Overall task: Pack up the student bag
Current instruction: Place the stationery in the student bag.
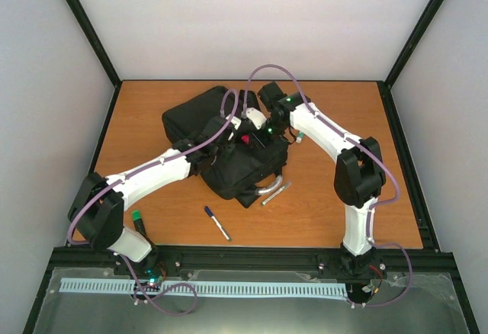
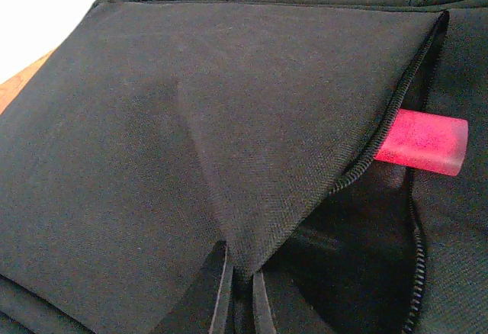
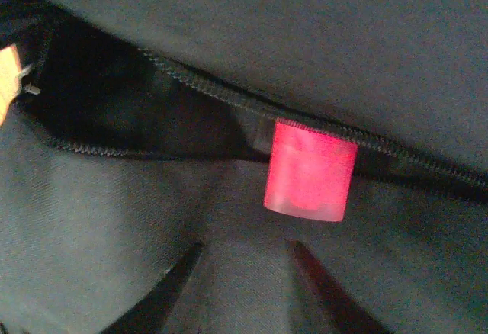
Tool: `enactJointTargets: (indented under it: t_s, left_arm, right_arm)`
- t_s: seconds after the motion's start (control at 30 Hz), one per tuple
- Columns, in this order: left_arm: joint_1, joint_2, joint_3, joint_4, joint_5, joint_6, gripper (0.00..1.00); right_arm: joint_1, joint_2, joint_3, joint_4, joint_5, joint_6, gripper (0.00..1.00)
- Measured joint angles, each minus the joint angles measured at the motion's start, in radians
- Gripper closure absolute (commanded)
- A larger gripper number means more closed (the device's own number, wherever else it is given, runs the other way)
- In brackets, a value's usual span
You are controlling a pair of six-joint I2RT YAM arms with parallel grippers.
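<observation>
The student bag (image 1: 229, 158) is a large black backpack lying flat in the middle of the table. My left gripper (image 2: 240, 277) is shut on the edge of its black fabric flap (image 2: 252, 143) and holds the zip opening apart. A pink translucent block (image 3: 310, 168) sticks halfway out of that opening (image 2: 423, 142), and it shows as a pink spot (image 1: 246, 140) from above. My right gripper (image 3: 245, 254) is open just short of the block, over the bag's fabric, with nothing between its fingers. The inside of the pocket is dark.
A blue-capped pen (image 1: 217, 223) lies on the wooden table (image 1: 390, 188) in front of the bag. A green-capped marker (image 1: 138, 219) lies by the left arm's base. A light pen (image 1: 276, 193) rests against the bag's near edge. Black frame rails bound the table.
</observation>
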State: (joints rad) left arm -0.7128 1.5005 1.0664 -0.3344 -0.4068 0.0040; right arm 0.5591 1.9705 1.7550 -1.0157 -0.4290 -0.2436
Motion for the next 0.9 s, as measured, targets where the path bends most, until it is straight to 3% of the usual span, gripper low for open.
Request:
enactJointTargets:
  t_s: [0.17, 0.4, 0.6, 0.9]
  left_arm:
    - [0.0, 0.0, 0.0, 0.0, 0.001, 0.0, 0.99]
    - [0.0, 0.0, -0.004, 0.005, 0.008, 0.0, 0.99]
    - [0.0, 0.0, -0.008, 0.008, 0.008, 0.0, 0.99]
    - [0.0, 0.0, -0.011, 0.02, 0.008, 0.0, 0.99]
  right_arm:
    - [0.0, 0.005, -0.039, 0.021, -0.005, -0.008, 0.96]
    - [0.0, 0.048, -0.032, 0.133, -0.009, 0.007, 0.97]
    - [0.0, 0.132, 0.026, 0.193, -0.005, 0.041, 0.85]
    - [0.001, 0.021, -0.094, 0.257, -0.032, 0.05, 0.73]
